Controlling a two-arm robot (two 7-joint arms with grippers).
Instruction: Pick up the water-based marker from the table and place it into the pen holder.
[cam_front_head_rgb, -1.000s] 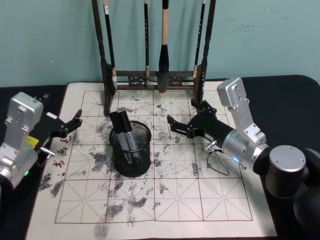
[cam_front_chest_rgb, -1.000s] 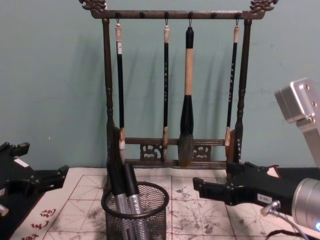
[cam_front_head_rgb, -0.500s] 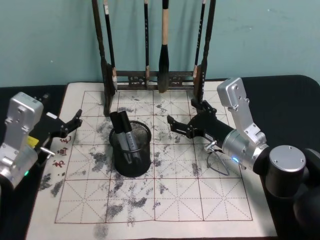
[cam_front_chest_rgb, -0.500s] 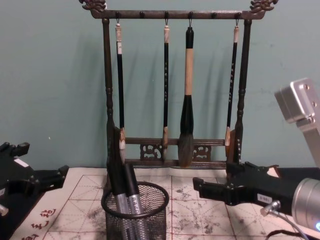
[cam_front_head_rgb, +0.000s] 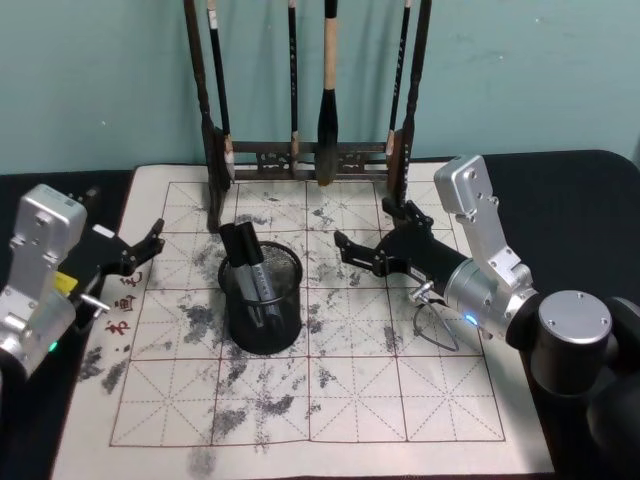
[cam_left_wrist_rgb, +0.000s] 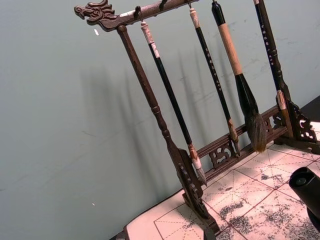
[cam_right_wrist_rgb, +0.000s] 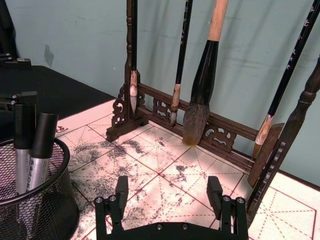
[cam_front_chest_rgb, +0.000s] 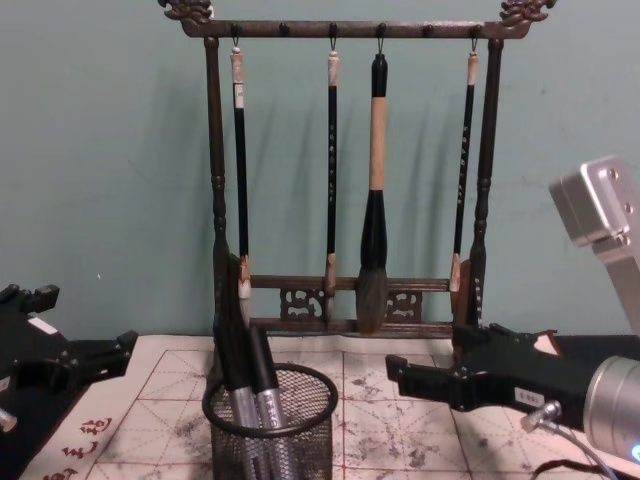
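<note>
Two markers stand upright, side by side, inside the black wire-mesh pen holder, which sits on the ink-stained grid-lined calligraphy mat. You see your right gripper hanging above the mat, just to the right of the holder, its fingers spread wide and holding nothing. Your left gripper hangs at the mat's left edge, well apart from the holder; its fingers stand open. Behind the holder, at the mat's far edge, stands the dark wooden brush rack with four brushes hanging from it. Bare mat lies in front of the holder and to its right, beneath the right gripper.

The chest view gives you the rack's carved top bar and the hanging large brush, which the head view cuts off. The right wrist view shows you both spread fingers with the mat between them and the holder's thick rim beside them.
</note>
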